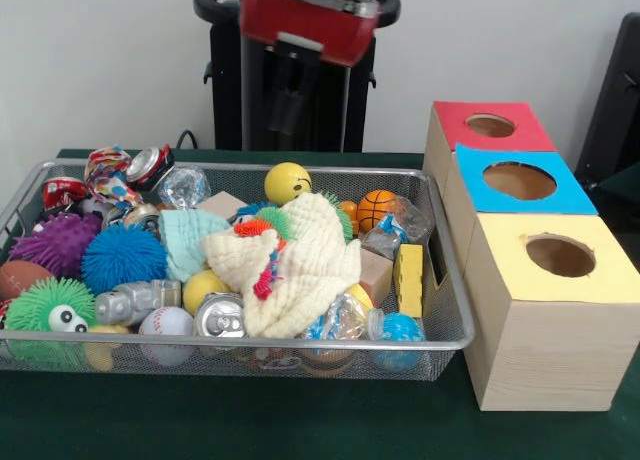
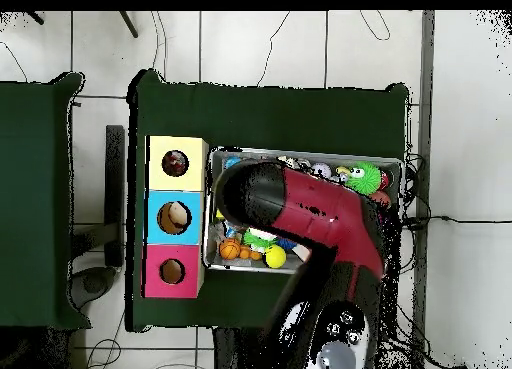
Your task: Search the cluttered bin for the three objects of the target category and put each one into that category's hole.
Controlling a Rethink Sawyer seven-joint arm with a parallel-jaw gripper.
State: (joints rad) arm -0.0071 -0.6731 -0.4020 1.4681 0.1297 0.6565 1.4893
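The red and black robot arm hangs over the wire mesh bin on the green worktop; whether its jaws are open cannot be told. A cream knitted cloth overlies cans, balls and spiky toys. Beside the bin stand wooden boxes with a red-topped hole, blue-topped hole and yellow-topped hole.

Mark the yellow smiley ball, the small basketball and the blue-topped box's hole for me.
yellow smiley ball [image 1: 288,182]: front view, centre of its face.
small basketball [image 1: 376,209]: front view, middle of its orange surface.
blue-topped box's hole [image 1: 519,181]: front view, middle of the round opening.
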